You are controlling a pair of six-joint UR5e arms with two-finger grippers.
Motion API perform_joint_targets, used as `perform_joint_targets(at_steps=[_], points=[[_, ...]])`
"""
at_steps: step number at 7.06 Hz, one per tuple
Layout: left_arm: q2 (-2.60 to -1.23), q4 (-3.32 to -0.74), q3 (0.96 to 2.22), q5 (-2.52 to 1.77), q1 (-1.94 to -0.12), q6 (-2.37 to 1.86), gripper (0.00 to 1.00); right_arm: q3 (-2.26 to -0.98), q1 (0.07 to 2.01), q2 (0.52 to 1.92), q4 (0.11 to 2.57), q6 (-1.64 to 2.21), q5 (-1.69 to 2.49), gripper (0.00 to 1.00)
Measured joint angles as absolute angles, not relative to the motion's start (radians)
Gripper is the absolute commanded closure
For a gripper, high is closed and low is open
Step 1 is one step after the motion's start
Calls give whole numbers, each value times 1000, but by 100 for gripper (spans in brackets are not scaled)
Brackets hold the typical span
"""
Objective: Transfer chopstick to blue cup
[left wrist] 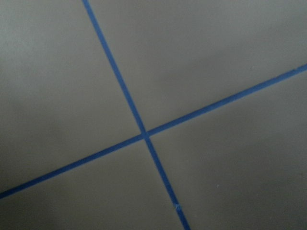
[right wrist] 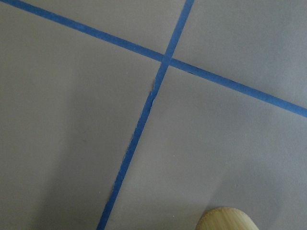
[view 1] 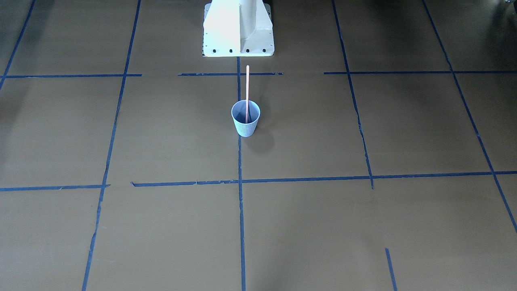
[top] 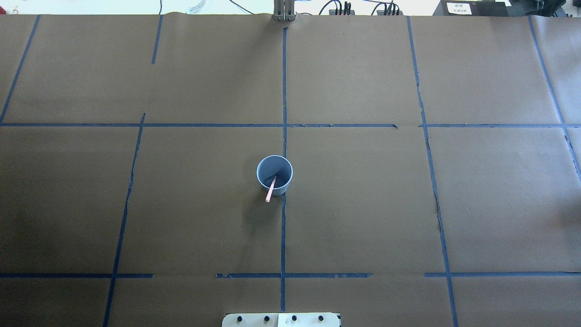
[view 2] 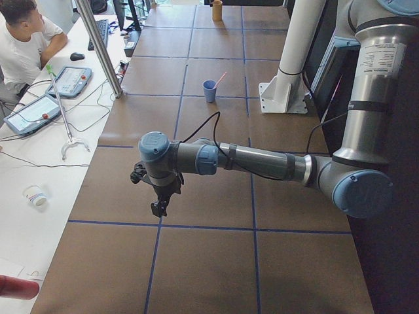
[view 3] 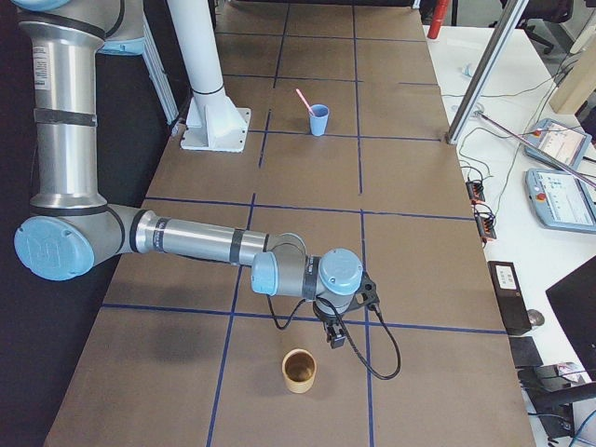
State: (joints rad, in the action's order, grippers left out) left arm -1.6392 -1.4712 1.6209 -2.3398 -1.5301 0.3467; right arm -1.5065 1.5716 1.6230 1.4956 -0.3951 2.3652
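The pale blue ribbed cup [view 1: 245,123] stands upright near the middle of the table, on the centre tape line; it also shows in the overhead view [top: 282,169]. The pale pink chopstick [view 1: 247,87] stands inside it and leans on the rim towards the robot [top: 270,191]. Both grippers are far from the cup. The left gripper [view 2: 159,208] hangs over the table's left end. The right gripper [view 3: 333,337] hangs over the right end. I cannot tell whether either is open or shut. Neither wrist view shows fingers.
A tan bamboo cup [view 3: 299,370] stands just below the right gripper; its rim shows in the right wrist view [right wrist: 228,219]. The white robot base [view 1: 238,32] stands behind the blue cup. An operator [view 2: 26,46] sits at the side desk with tablets.
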Motion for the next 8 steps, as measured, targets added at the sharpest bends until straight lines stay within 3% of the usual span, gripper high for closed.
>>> perform_joint_targets(at_steps=[8], points=[[-1605, -1470, 1595, -2359, -1531, 351, 0, -1503, 1576, 1685, 1495, -400, 2357, 0]])
